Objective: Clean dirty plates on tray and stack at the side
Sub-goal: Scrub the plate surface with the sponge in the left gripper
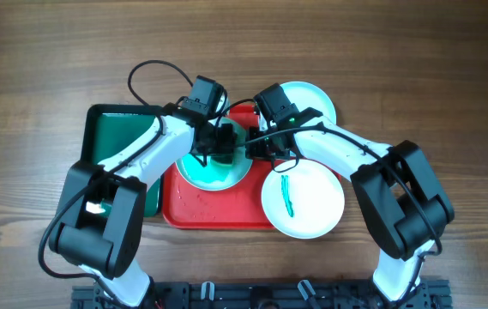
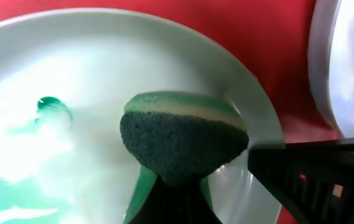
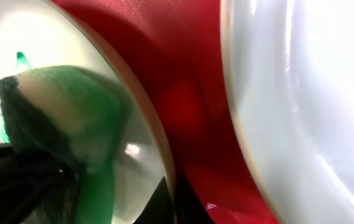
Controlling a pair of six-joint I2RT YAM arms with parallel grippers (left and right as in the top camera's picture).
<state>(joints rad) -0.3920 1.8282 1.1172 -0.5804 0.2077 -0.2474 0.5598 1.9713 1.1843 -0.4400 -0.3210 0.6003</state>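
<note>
Green tray [image 1: 119, 137]: at the far left, just beside the red tray, and no part of this step.
Left gripper [image 1: 218, 139]: mine, pinching a sponge [image 2: 183, 140]. The wrist view shows its base squeezed narrow between my jaws.
Smeared plate [image 1: 213, 174]: on the left half of the red tray [image 1: 218, 215], directly under the sponge, with teal wash spread over its face.
Where the dirt lies: in the left wrist view a teal blot and pale smear sit to the left of the sponge. I judge the next scrub goes that way, across the face and away from the rim.
Right gripper [image 1: 269, 144]: also mine, at the smeared plate's right rim. Whether the jaws are clamped on that rim I cannot tell.
Streaked plate [image 1: 304, 199]: hanging over the tray's right edge, its green streak running near-to-far. My right arm is the nearer one for it.
Far plate [image 1: 316, 101]: behind the right gripper at the tray's far right corner. No streak shows on it from overhead.
</note>
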